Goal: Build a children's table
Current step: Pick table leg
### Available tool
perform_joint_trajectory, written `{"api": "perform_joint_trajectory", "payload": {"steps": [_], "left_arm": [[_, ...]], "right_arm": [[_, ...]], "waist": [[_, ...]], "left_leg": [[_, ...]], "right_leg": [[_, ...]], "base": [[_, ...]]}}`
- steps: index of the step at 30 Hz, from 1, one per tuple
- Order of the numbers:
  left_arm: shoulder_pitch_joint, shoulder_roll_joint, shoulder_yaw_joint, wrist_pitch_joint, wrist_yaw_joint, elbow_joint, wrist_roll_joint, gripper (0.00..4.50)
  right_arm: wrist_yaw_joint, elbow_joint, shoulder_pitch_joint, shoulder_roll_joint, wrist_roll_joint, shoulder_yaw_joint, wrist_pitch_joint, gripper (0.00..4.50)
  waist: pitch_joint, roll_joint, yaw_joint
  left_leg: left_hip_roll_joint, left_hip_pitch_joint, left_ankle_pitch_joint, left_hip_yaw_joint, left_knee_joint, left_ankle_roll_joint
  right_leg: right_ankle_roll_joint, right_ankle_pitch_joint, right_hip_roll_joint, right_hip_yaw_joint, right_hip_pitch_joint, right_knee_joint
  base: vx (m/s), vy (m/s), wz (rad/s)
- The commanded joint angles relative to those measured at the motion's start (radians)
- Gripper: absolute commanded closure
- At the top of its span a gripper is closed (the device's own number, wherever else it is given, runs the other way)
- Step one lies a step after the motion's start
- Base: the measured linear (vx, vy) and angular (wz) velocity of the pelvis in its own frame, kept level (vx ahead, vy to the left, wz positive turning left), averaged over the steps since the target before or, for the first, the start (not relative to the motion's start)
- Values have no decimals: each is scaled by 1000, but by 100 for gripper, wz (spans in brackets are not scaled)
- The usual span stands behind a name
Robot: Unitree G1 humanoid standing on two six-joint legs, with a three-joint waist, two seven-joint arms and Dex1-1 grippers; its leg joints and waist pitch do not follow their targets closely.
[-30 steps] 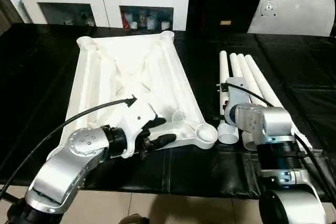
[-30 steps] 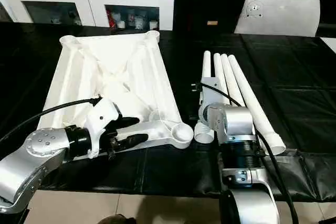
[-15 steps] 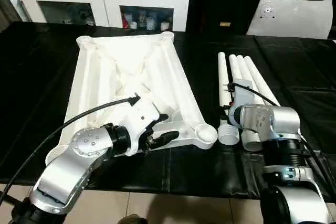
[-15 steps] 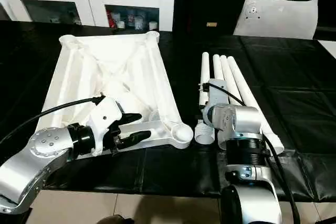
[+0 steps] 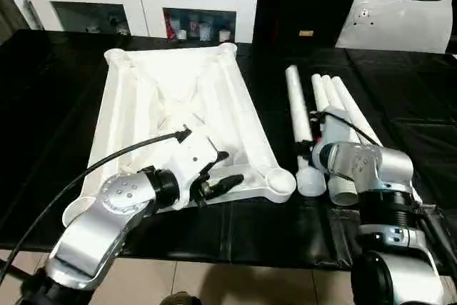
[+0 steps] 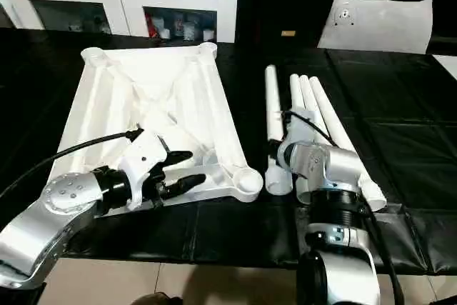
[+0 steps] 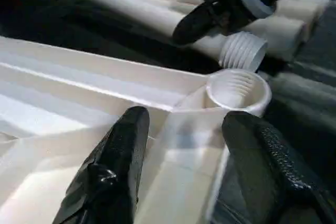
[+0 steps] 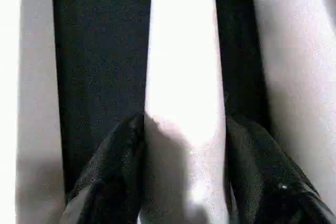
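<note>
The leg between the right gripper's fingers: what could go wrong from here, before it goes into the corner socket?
1. The right gripper holds the leg near its threaded end, so the long free end could swing into the three other legs beside it.
2. The threaded end lies close to the corner socket but is not aligned with it; forcing it could cross the threads.
3. The left gripper straddles only the table top's corner rib, so the top may shift.
</note>
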Motion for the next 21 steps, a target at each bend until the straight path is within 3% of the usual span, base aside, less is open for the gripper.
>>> {"api": "perform_joint_trajectory", "payload": {"steps": [1,3,4,5,6,7,9,11,12,14,16,18,19,21], "left_arm": [[-25,-19,30,-7,26,15,4,192],[-60,-60,70,10,68,42,-12,192],[-78,-80,90,21,89,56,-21,192],[-109,-106,118,31,116,82,-32,192],[-111,-107,119,32,117,83,-33,173],[-154,-143,161,46,150,119,-57,162],[-200,-186,211,58,181,147,-100,155],[-248,-224,256,70,197,166,-152,129],[-275,-242,281,80,197,180,-185,118],[-275,-242,281,80,197,180,-185,108],[-333,-278,335,114,182,201,-275,103],[-388,-316,386,171,156,208,-389,67],[-388,-316,386,171,156,208,-389,67],[-407,-333,404,192,146,209,-435,63]], "right_arm": [[14,-58,-6,-8,5,-1,-60,264],[50,-102,-13,3,49,-29,-101,264],[77,-125,-17,10,76,-44,-119,264],[139,-171,-20,26,138,-67,-130,264],[143,-174,-20,26,141,-68,-130,264],[231,-233,-14,39,216,-77,-140,264],[330,-288,12,24,246,-32,-168,264],[411,-334,36,20,297,-10,-190,264],[454,-359,46,22,336,-12,-190,264],[454,-359,46,22,336,-12,-190,264],[545,-403,73,9,399,-3,-173,264],[622,-438,102,-6,447,7,-148,264],[622,-438,102,-6,447,7,-148,264],[647,-449,112,-10,467,9,-139,264]], "waist": [[-66,13,-3],[-66,17,-3],[-71,13,-1],[-70,15,0],[-70,15,0],[-70,24,2],[-73,16,5],[-72,18,9],[-72,18,9],[-72,20,13],[-70,22,18],[-70,22,20],[-68,22,29],[-67,22,29]], "left_leg": [[114,33,-131,-43,-79,-85],[112,30,-121,-42,-76,-66],[114,32,-115,-42,-72,-52],[111,27,-96,-41,-71,-26],[111,27,-96,-41,-71,-26],[114,25,-92,-45,-69,-3],[117,25,-79,-44,-64,17],[119,19,-52,-48,-63,46],[119,19,-52,-48,-63,46],[120,21,-64,-47,-62,56],[119,25,-87,-43,-62,50],[121,23,-90,-47,-64,45],[122,26,-105,-47,-65,38],[121,24,-119,-48,-68,32]], "right_leg": [[-225,52,-98,52,27,-60],[-234,84,-98,52,30,-59],[-243,110,-102,53,34,-58],[-247,138,-100,52,35,-56],[-247,138,-100,52,35,-56],[-255,150,-103,50,36,-54],[-268,178,-104,48,39,-54],[-281,191,-107,45,39,-52],[-281,191,-107,45,39,-52],[-295,152,-107,43,36,-55],[-294,107,-107,44,33,-60],[-294,95,-106,42,34,-57],[-298,73,-107,42,30,-60],[-290,46,-108,42,30,-63]], "base": [[0,0,0],[0,0,0],[0,0,0],[0,0,0],[0,0,0],[0,0,0],[0,0,0],[0,0,0],[0,0,0],[0,0,0],[0,0,0],[0,0,0],[0,0,0],[0,0,0]]}}
